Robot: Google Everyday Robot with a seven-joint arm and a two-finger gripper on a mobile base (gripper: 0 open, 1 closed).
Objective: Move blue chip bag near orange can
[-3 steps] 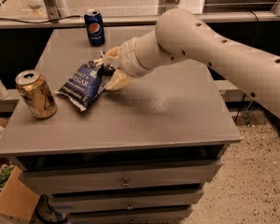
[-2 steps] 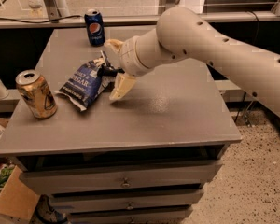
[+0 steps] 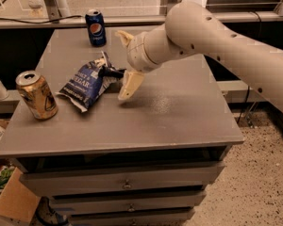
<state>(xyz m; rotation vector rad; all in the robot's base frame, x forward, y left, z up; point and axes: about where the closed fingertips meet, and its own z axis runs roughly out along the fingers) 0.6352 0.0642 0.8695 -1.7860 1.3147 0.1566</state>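
Table [image 3: 179, 126]: grey drawer cabinet; everything I list below sits on or over its top.
Arm [image 3: 217, 36]: thick and cream, reaching in from the right of my view.
Gripper [image 3: 121, 66]: over the middle of the top, fingers spread wide, holding nothing, just beside the bag's right edge.
Blue chip bag [image 3: 84, 84]: lying crumpled on the top, between gripper and orange can, near the can but apart.
Orange can [image 3: 36, 95]: upright, front left.
Pepsi can [image 3: 95, 28]: upright, at the back edge.
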